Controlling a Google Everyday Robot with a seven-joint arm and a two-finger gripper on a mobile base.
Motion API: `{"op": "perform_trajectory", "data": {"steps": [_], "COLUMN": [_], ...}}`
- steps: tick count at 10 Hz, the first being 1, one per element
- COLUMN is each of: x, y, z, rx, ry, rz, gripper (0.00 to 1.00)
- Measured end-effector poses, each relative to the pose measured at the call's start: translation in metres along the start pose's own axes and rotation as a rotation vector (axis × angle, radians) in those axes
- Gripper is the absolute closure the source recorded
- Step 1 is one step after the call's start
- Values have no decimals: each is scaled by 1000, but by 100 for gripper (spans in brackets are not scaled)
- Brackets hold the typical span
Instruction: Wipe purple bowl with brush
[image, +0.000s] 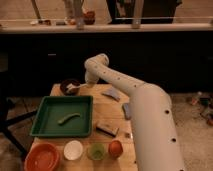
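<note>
The small dark purple bowl (69, 86) stands at the far left corner of the wooden table (102, 107). My gripper (86, 83) is at the end of the white arm, just right of the bowl and low over the table. It is shut on the brush (76, 86), whose white handle reaches left from the gripper, with its tip inside the bowl. The arm's wrist hides most of the gripper's body.
A green tray (47, 127) with a green curved item (68, 118) lies in front of the bowl. Along the front edge stand an orange bowl (42, 156), a white bowl (73, 149), a green cup (96, 150) and a red fruit (115, 147). Grey-blue pieces (111, 93) and a bar (107, 128) lie right of the tray.
</note>
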Motion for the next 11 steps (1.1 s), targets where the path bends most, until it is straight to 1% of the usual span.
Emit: {"op": "perform_trajectory", "data": {"steps": [1,3,5,7,9,11], "x": [-4,0,-2,0,4,9], "y": [0,-1,-1,-1,-1,-4], "z": [2,1,2,2,1,0], "rx": [-4,-3,-4,-3,2,6], "ry": [-1,2,1,2,19,52], "rz": [-4,0,-3,-1,-8,-18], "gripper": [100,100,100,100,100,100]}}
